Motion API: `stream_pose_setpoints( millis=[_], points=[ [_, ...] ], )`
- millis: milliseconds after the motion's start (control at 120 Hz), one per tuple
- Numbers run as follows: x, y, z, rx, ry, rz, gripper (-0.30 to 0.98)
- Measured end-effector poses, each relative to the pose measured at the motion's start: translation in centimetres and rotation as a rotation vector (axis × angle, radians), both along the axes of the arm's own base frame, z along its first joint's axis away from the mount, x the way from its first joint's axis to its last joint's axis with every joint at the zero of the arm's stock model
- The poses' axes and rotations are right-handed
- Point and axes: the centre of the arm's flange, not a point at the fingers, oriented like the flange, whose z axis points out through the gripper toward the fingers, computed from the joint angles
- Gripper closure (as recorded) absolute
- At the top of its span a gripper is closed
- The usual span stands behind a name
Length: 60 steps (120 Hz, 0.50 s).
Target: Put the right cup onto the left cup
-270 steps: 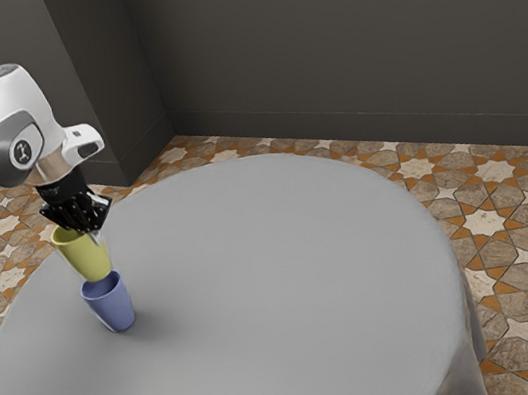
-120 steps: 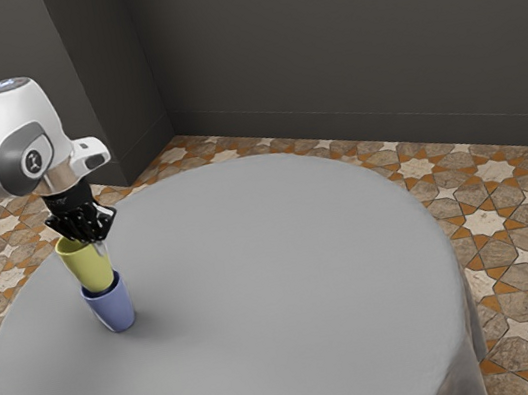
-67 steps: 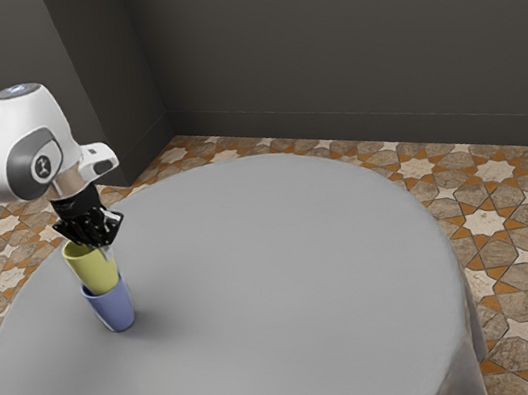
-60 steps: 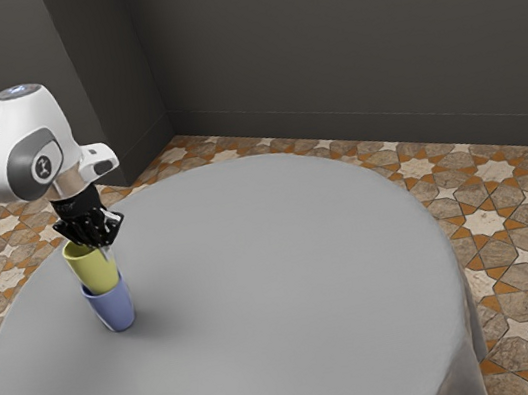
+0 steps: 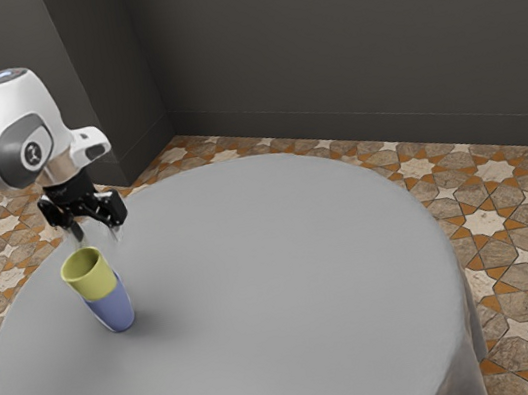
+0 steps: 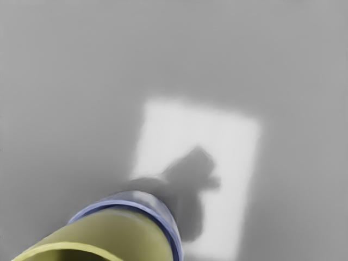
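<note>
My gripper (image 5: pixel 95 232) is above the cups in the exterior view, its fingers spread apart with nothing between them. Just below it, the yellow cup (image 5: pixel 92 276) sits with its lower part inside the blue cup (image 5: pixel 114 311), which stands on the table. The yellow cup leans slightly toward the exterior view's left. In the wrist view, the yellow cup (image 6: pixel 114 231) comes out of the rim of the blue cup (image 6: pixel 144 202).
The round table (image 5: pixel 289 285) has a grey cloth and reaches far to the exterior view's right of the cups. A dark wall (image 5: pixel 340 43) rises behind it. A bright patch (image 6: pixel 228 141) with a shadow lies on the cloth.
The yellow cup first came down into the blue cup. Since then my gripper has opened, let go of it and risen a little; the yellow cup now sits lower in the blue one.
</note>
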Motion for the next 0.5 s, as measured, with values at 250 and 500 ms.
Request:
stream_pose_setpoints(
  millis=[250, 500],
  points=[
    [1.6, 0.2, 7.6, 0.006, -0.004, -0.03, 0.03],
    [1.4, -0.8, 16.5, -0.002, 0.001, -0.065, 0.01]
  ],
)
